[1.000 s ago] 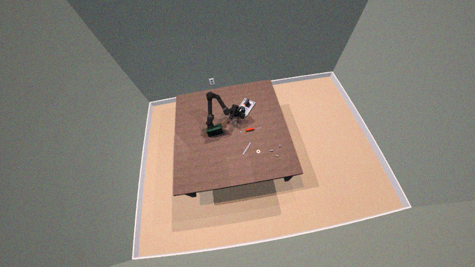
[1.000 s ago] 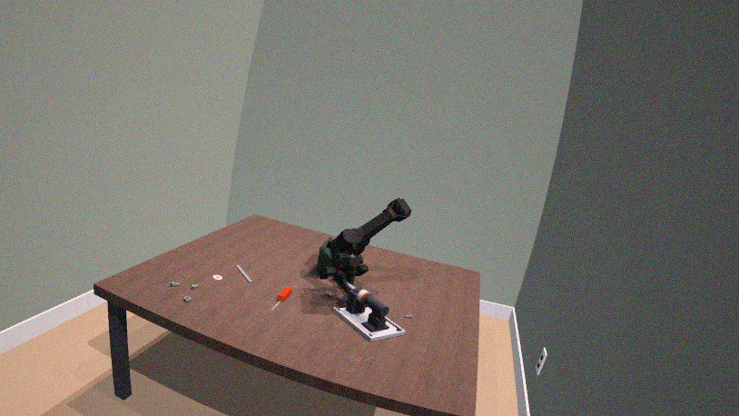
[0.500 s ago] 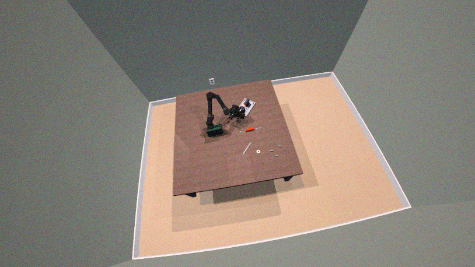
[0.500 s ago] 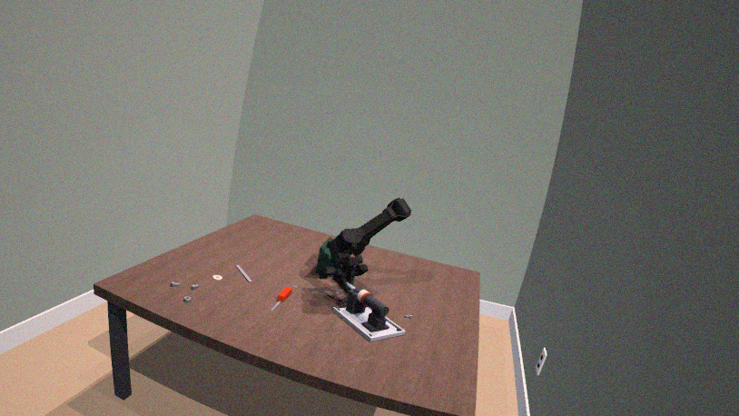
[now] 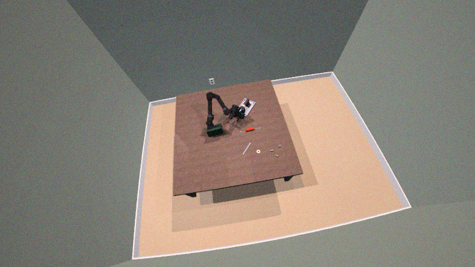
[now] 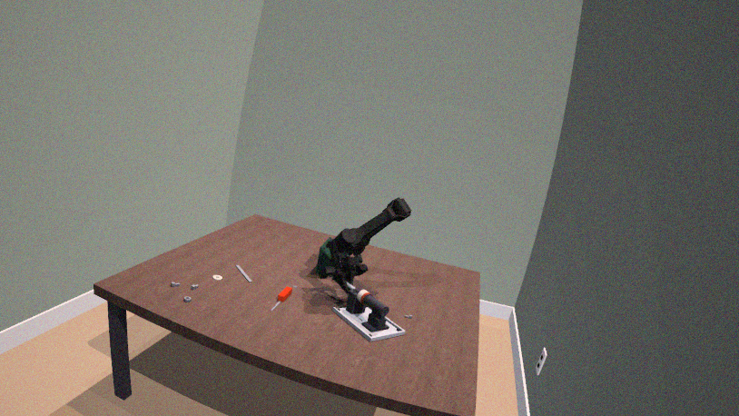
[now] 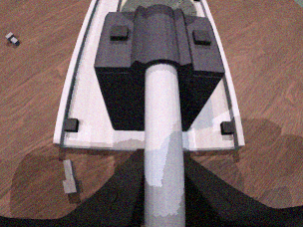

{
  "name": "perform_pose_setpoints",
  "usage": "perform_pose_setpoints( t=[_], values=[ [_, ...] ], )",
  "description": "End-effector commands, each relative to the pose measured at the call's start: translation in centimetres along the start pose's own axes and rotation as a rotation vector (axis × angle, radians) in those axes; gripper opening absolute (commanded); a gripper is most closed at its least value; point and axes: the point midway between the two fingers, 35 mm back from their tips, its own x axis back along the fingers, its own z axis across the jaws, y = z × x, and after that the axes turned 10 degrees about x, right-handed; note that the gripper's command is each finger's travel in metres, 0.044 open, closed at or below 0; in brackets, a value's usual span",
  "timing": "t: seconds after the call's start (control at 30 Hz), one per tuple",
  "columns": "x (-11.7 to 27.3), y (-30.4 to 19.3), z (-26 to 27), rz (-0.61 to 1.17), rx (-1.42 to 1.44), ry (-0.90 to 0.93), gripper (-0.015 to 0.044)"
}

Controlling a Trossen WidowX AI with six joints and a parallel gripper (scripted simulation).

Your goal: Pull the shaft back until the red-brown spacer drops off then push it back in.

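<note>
My gripper (image 5: pixel 239 111) (image 6: pixel 347 283) (image 7: pixel 157 156) is shut on the pale grey shaft (image 6: pixel 351 287) (image 7: pixel 162 110), outside the near support block (image 6: pixel 355 302) (image 7: pixel 159 47). The shaft runs through this block toward the big black housing (image 6: pixel 376 305). Between them, in the exterior view, a white spacer (image 6: pixel 362 292) and a thin red-orange band (image 6: pixel 362 297) show beside the housing; where one spacer ends and another begins is too small to tell. The block hides most of the stack in the wrist view. I see no red-brown ring on the table.
The white baseplate (image 5: pixel 251 108) (image 6: pixel 356 326) (image 7: pixel 77 100) carries the fixture. Small grey parts (image 6: pixel 408 316) (image 7: pixel 12 39) (image 7: pixel 69 179) lie near it. A red screwdriver (image 5: pixel 250 129) (image 6: pixel 284 294), metal strip (image 5: pixel 246 148) (image 6: pixel 243 273) and pale ring (image 5: pixel 258 151) (image 6: pixel 217 277) lie farther off.
</note>
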Motion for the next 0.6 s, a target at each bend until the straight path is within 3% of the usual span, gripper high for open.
perform_pose_setpoints(
  t=[0.0, 0.57],
  values=[
    [0.08, -0.04, 0.07, -0.001, 0.004, 0.003, 0.0],
    [0.21, -0.17, 0.09, -0.001, 0.004, 0.003, 0.0]
  ],
)
